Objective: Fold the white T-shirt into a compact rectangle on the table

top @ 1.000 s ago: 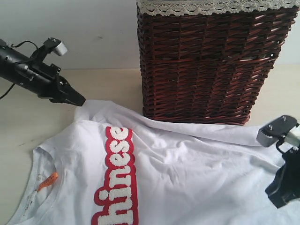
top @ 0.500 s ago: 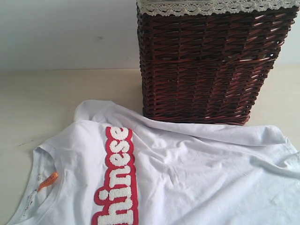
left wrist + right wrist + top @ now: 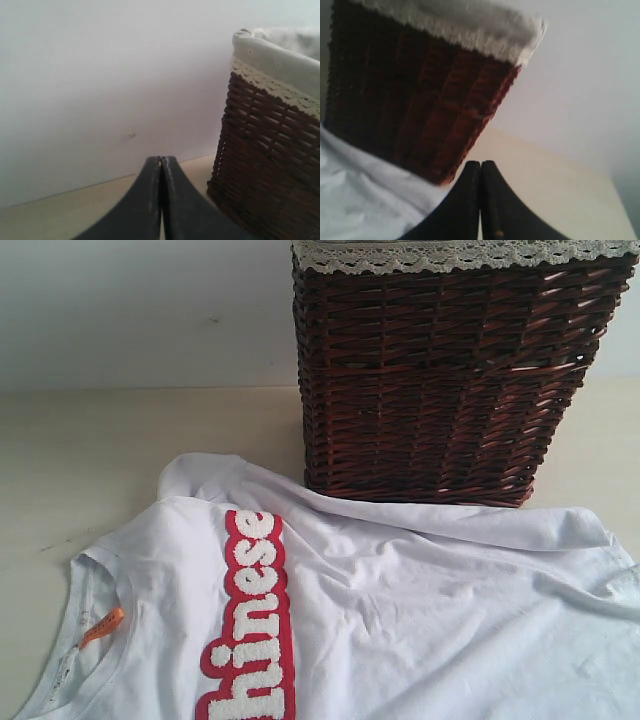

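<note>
Exterior view: white T-shirt (image 3: 420, 620) spread unfolded on counter (image 3: 120, 430), far edge against wicker basket (image 3: 440, 380). Left gripper (image 3: 161, 165) and right gripper (image 3: 480, 167) pressed together, empty. Folding not begun; next likely needs opening and gripping an edge.

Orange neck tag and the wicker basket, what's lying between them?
In the exterior view, the red lettered strip of the white T-shirt lies between the orange neck tag and the wicker basket.

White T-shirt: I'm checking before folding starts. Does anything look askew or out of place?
Yes. The white T-shirt lies creased, and its far edge is bunched along the foot of the wicker basket instead of lying flat on the table.
</note>
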Available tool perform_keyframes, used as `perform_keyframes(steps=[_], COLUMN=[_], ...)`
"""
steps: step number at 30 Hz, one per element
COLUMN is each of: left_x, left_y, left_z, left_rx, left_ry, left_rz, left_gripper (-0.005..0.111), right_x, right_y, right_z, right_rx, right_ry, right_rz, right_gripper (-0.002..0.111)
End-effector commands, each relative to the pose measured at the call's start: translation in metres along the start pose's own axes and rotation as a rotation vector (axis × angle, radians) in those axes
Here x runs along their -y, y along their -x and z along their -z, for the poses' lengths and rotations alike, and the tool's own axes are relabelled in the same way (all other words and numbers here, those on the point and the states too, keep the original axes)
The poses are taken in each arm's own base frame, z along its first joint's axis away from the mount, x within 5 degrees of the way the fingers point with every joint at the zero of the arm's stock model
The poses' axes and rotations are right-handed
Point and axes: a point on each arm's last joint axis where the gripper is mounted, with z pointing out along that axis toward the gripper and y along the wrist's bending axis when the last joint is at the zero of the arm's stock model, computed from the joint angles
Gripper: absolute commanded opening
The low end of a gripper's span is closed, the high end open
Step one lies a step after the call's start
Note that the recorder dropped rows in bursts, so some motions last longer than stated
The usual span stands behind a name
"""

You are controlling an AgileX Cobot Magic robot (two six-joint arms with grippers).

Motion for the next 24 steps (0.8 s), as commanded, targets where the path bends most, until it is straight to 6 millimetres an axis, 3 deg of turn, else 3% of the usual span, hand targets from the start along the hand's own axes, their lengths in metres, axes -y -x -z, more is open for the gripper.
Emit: perform_keyframes(steps=[1,5,13,24], left_x=[-0.001,0.003,0.013,0.014], left_y=[-0.007,-0.013,-0.031,-0.034], left_z=[0.015,0.027,0.044,0.046], left_rx=[-0.016,-0.018,-0.050,-0.067], left_ry=[0.010,0.016,0.016,0.020], left_rz=[-0.013,-0.015,-0.035,-0.073], left_gripper=[0.000,0.000,0.000,0.000], right_x=[-0.004,-0.006,-0.006,-0.006], right_y=[-0.019,-0.030,-0.030,-0.030], right_z=[0.006,0.002,0.002,0.001], right_rx=[-0.081,-0.100,-0.097,-0.095], right_ry=[-0.027,-0.044,-0.043,-0.037], right_rz=[-0.128,-0.265,-0.267,-0.276], right_gripper=[0.000,0.000,0.000,0.000])
